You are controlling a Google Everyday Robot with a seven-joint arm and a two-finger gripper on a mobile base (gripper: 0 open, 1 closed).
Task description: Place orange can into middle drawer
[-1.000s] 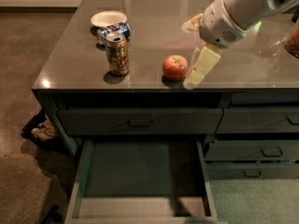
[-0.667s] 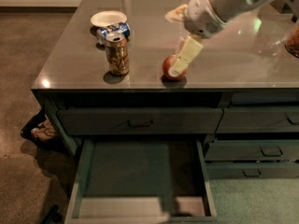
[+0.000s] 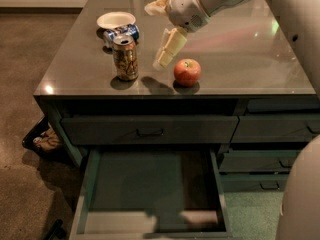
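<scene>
The orange can (image 3: 125, 57) stands upright near the front left of the grey countertop (image 3: 240, 59). My gripper (image 3: 155, 36) hangs above the counter just right of the can and left of a red apple (image 3: 187, 72). It is open and empty: one pale finger (image 3: 168, 48) points down towards the gap between can and apple, and the other (image 3: 156, 6) sticks out to the upper left. The middle drawer (image 3: 150, 184) is pulled open below the counter and its flat dark floor is bare.
A blue-and-white can (image 3: 121, 32) lies on its side behind the orange can, next to a white bowl (image 3: 115, 19). The top drawer (image 3: 150, 130) is shut. Narrower shut drawers (image 3: 272, 129) are at the right. A bag (image 3: 45, 139) lies on the floor at the left.
My gripper has moved left across the counter, from right of the apple to the gap between the apple and the orange can. The objects have not moved.
</scene>
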